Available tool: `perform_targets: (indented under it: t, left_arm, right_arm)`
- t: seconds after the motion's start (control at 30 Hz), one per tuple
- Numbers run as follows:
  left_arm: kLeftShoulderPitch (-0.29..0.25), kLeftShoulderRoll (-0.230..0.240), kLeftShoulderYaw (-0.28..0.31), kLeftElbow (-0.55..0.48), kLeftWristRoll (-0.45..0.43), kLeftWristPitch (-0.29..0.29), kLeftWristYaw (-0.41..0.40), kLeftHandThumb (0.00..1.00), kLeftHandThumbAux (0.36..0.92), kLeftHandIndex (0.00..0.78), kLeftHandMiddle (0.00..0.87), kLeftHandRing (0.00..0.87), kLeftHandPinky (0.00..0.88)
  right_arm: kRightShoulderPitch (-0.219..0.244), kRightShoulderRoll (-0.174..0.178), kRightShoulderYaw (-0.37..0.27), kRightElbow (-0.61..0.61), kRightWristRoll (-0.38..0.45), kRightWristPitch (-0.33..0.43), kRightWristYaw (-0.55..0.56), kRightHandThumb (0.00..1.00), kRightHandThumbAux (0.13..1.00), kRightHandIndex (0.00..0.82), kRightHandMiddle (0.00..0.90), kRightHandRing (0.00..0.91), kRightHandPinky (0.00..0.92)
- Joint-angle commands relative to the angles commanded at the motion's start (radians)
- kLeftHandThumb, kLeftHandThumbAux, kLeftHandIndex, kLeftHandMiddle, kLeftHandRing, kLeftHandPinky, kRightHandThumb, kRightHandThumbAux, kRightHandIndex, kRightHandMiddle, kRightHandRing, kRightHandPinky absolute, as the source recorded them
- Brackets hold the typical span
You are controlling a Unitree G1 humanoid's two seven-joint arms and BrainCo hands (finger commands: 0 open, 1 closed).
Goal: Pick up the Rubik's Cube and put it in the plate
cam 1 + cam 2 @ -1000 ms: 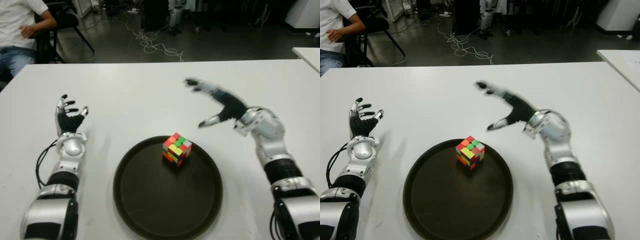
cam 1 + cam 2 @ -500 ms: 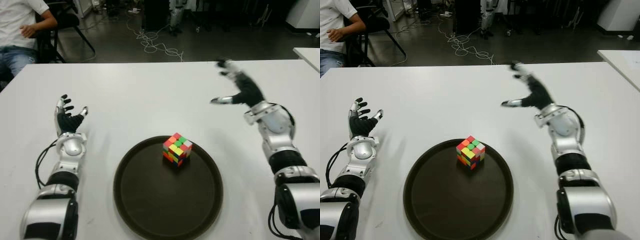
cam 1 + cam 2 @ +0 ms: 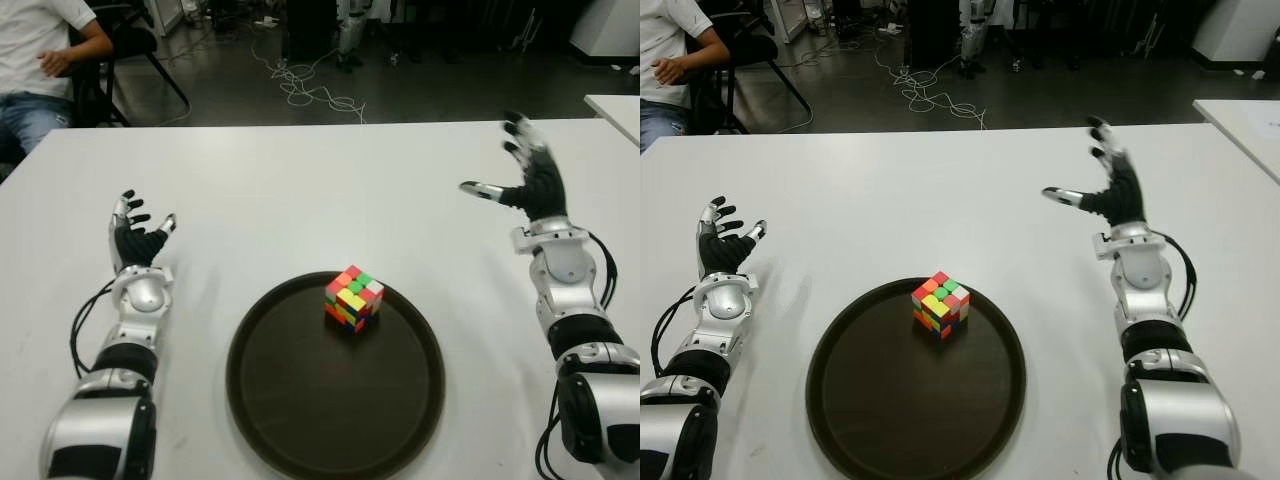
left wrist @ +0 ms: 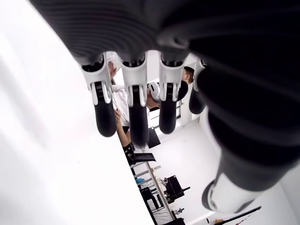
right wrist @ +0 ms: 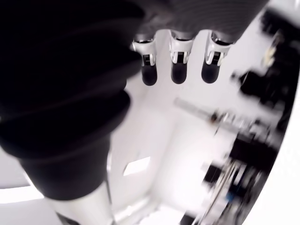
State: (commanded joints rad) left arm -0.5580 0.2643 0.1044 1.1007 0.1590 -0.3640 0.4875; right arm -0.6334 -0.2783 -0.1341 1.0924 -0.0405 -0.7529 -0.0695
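Already Rubik's Cube (image 3: 353,298) near plate (image 3: 300,420) far rim, untouched.

White table (image 3: 300,190), round dark plate (image 3: 300,420) lying near its front edge

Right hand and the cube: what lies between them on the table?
Only bare white table and the plate's rim, in both eye views; the cube sits in the plate, the open right hand apart.

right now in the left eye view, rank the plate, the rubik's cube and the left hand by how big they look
1. The plate, by far the largest.
2. The left hand, open, left of the plate.
3. The Rubik's Cube, sitting in the plate.
The hand and cube look close in size, so that order is unsure.
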Motion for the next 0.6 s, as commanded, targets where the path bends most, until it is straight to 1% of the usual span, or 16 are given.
perform_targets:
  t: [0.07, 0.17, 0.27, 0.4, 0.6]
  left_arm:
    - [0.002, 0.001, -0.001, -0.001, 0.001, -0.001, -0.001, 0.106, 0.772, 0.131, 0.204, 0.247, 0.328]
    - [0.004, 0.004, -0.003, -0.003, 0.004, -0.003, -0.002, 0.110, 0.768, 0.131, 0.210, 0.265, 0.358]
    - [0.007, 0.006, -0.003, -0.005, 0.005, -0.008, -0.002, 0.115, 0.766, 0.133, 0.213, 0.270, 0.363]
    - [0.013, 0.009, -0.007, -0.009, 0.010, -0.013, 0.002, 0.115, 0.764, 0.136, 0.214, 0.266, 0.350]
    - [0.021, 0.012, -0.012, -0.017, 0.018, -0.014, 0.003, 0.104, 0.773, 0.140, 0.224, 0.277, 0.363]
  right_arm:
    - [0.003, 0.005, 0.005, 0.005, -0.016, 0.002, -0.038, 0.000, 0.924, 0.036, 0.027, 0.001, 0.009]
    - [-0.006, 0.008, 0.018, 0.034, -0.048, 0.016, -0.099, 0.000, 0.910, 0.041, 0.035, 0.010, 0.010]
    - [-0.007, 0.010, 0.029, 0.050, -0.073, 0.017, -0.137, 0.000, 0.904, 0.044, 0.040, 0.016, 0.012]
    - [-0.006, 0.014, 0.040, 0.063, -0.100, 0.026, -0.178, 0.000, 0.906, 0.043, 0.040, 0.019, 0.009]
    - [-0.015, 0.013, 0.056, 0.086, -0.123, 0.054, -0.211, 0.000, 0.877, 0.034, 0.019, 0.002, 0.000]
